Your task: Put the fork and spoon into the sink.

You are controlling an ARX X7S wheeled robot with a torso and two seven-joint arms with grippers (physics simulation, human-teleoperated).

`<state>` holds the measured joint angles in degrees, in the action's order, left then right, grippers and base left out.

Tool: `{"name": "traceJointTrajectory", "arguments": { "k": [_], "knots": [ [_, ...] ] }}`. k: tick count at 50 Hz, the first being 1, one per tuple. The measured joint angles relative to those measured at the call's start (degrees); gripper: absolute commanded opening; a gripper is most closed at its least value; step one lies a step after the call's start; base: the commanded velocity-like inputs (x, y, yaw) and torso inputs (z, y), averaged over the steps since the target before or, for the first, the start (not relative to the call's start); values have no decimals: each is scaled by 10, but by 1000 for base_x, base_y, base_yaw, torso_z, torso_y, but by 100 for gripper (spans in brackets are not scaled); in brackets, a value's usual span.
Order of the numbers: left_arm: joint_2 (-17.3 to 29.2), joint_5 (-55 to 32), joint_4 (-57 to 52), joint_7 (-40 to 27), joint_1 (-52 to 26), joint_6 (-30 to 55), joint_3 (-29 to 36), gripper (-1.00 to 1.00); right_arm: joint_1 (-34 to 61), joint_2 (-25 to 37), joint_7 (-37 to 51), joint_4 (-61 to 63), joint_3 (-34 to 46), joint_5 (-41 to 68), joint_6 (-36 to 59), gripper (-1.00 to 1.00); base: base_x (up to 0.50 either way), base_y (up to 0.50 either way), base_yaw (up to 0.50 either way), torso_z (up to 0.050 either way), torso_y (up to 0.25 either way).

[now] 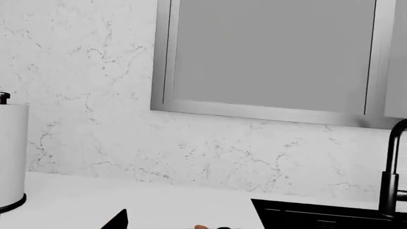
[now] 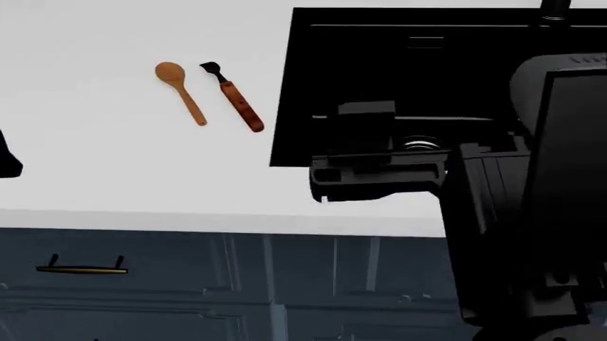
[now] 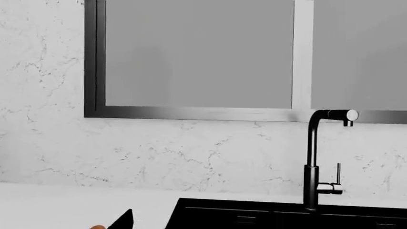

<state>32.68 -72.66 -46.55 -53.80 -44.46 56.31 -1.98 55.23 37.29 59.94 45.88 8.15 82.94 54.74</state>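
Right now both utensils lie untouched on the white countertop (image 2: 114,156): the spoon (image 2: 178,89) and the fork (image 2: 233,97) sit just beside each other, heads pointing toward the back wall, a short way to the left of the sink (image 2: 379,42), neither in it. You've got the right arm (image 2: 493,192) parked over the front of the basin, prob. a resting pose, since nothing's in reach of it. Its pincer is hidden by the arm's own bulk, so can't tell if it's released or clenched. Left pincer: only a dark sliver at the head view's edge, state unreadable too. Wrist cams show mostly backsplash, window, faucet (image 3: 315,162) and a paper towel roll (image 1: 11,157). Drain ring barely peeks out.
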Motion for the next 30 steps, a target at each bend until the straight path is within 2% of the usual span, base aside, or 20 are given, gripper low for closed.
{"name": "traceJointTrajectory", "arguments": {
  "k": [10, 30],
  "knots": [
    [-5, -6, 66, 17, -46, 11, 17, 100, 81, -10, 19, -74, 13, 70, 18, 100, 0, 0, 0, 0, 0],
    [-3, 10, 115, 39, -66, 12, 36, 100, 127, -23, 20, -132, 34, 116, 27, 100, 211, 0, 0, 0, 0]
  ]
}}
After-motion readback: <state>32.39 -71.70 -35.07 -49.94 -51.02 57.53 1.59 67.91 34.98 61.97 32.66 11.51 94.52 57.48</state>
